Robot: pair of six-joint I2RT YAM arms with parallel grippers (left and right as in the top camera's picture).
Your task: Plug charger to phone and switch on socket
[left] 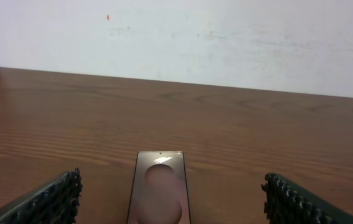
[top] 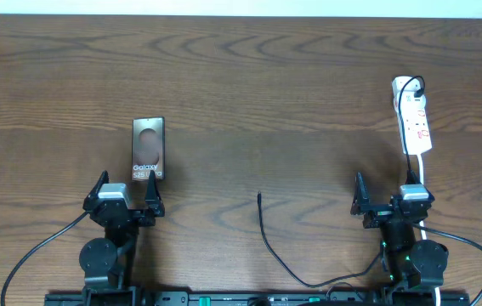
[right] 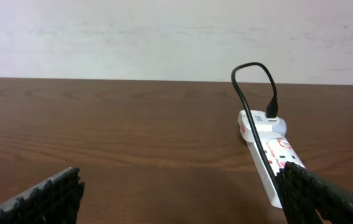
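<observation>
Both tools gape wide, holding nothing. The phone [top: 148, 149] lies at 12 o'clock from the left tool [top: 127, 194], the socket [top: 412, 123] at 1 o'clock from the right tool [top: 387, 202]. I'd pinch the charger [top: 266, 238], lying between them, just behind its tip, keeping it level.

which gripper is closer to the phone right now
Left. The left gripper sits open just short of the phone, at its "Galaxy" end and roughly in line with it. The right gripper is far across the table, near the socket.
</observation>
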